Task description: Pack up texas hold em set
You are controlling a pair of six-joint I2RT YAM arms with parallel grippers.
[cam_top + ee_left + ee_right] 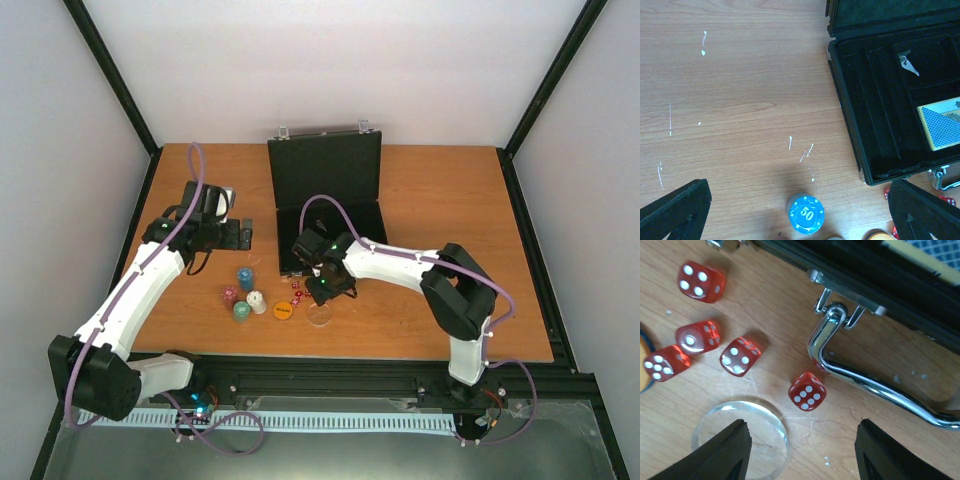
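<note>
Countable only from right wrist: five red dice [740,356], silver handle [875,385]; right gripper [802,422] spread, empty (left gripper [799,182] likewise spread).

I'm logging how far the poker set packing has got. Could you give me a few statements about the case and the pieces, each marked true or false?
1. The briefcase lies open on the table. True.
2. The card deck lies outside the briefcase. False: it lies in a compartment inside it.
3. Five red dice lie on the table. True.
4. The blue chip stack is packed in the briefcase. False: it stands on the table beside the case.
5. The right fingers grip a die. False: they stand apart with nothing held, above the clear disc.
</note>
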